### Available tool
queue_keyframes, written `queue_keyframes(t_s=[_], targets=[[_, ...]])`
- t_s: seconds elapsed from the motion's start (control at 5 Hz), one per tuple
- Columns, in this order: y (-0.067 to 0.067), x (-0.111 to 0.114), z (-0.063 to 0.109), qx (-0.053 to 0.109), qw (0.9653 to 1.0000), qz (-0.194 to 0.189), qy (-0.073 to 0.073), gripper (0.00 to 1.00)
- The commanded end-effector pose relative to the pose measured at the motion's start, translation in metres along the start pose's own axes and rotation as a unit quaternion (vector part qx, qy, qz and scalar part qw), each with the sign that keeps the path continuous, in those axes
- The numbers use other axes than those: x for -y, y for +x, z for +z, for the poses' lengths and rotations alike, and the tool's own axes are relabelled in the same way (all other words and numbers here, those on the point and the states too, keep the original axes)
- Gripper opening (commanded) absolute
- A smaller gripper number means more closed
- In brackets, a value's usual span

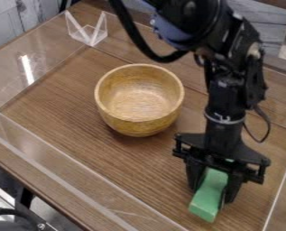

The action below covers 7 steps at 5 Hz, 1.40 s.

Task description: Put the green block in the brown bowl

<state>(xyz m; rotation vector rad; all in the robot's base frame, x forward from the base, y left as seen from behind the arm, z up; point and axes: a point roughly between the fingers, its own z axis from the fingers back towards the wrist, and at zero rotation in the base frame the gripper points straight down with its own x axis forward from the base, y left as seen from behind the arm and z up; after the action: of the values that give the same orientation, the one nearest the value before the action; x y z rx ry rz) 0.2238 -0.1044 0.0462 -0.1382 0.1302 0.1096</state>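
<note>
Our gripper (218, 180) points almost straight down and its 2 dark fingers are clamped on the upper end of the block (210, 197), which sticks out below and toward the camera from between them. We cannot tell whether the block's lower end touches the table (60, 99) or hangs just clear of it. The bowl (139, 99) sits up and to the left of the hand, apart from it, with nothing between them.

We judge the step in hand to be the lift. To do it well we would raise the block straight up until its low end clears the bowl's rim, and only then swing across. Since we hold it near 1 end, the long free part could tilt or slip, so a slow, steady rise seems wise. Over the bowl, we would lower the bar partly into the hollow before letting go, because it looks about as long as the bowl is wide and could bridge the rim or tip out.

The block is a flat, long bar, bright green and matte, with square edges; it should give the fingers good flat faces. The bowl is round, light brown wood with visible grain, thick walls and a deep hollow. The table is dark wood grain under a glossy, reflective sheen.
</note>
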Motion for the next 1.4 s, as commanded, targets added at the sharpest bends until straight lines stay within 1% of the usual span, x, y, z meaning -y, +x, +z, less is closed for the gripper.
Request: queue_keyframes(t_s=[0.0, 0.2, 0.4, 0.6, 0.8, 1.0, 1.2], targets=[[0.005, 0.004, 0.036, 0.024, 0.9995, -0.002, -0.020, 0.00], [0.003, -0.002, 0.088, 0.048, 0.9979, 0.014, -0.041, 0.00], [0.011, -0.027, 0.144, 0.085, 0.9938, 0.042, -0.059, 0.00], [0.025, -0.070, 0.185, 0.110, 0.9902, 0.054, -0.068, 0.00], [0.040, -0.113, 0.199, 0.129, 0.9880, 0.057, -0.064, 0.00], [0.032, -0.120, 0.193, 0.134, 0.9879, 0.047, -0.062, 0.00], [0.025, -0.105, 0.185, 0.136, 0.9884, 0.020, -0.064, 0.00]])
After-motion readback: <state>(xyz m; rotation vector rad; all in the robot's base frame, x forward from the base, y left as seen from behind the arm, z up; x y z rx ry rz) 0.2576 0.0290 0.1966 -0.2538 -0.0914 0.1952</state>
